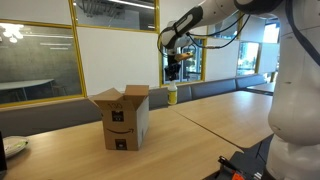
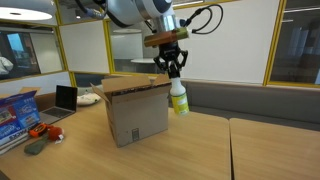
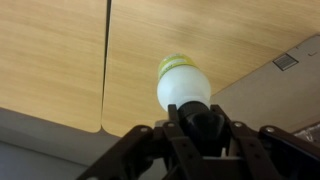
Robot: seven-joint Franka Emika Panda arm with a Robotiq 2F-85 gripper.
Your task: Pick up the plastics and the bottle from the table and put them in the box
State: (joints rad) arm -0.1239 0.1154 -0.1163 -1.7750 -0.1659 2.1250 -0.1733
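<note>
Currently the bottle (image 2: 178, 99) is held in the air by its dark top, hanging upright below the tool (image 2: 170, 66), which is clamped on it. It is seen just beside the box (image 2: 135, 112), about level with the open flaps and not yet over the opening. A slip could be caused by the narrow hold on the top. A swing could knock the body against a flap, so that it is dropped onto the bench (image 2: 200, 150) outside the box. One bottle, one box and one tool are counted. No plastics can be made out with certainty.
</note>
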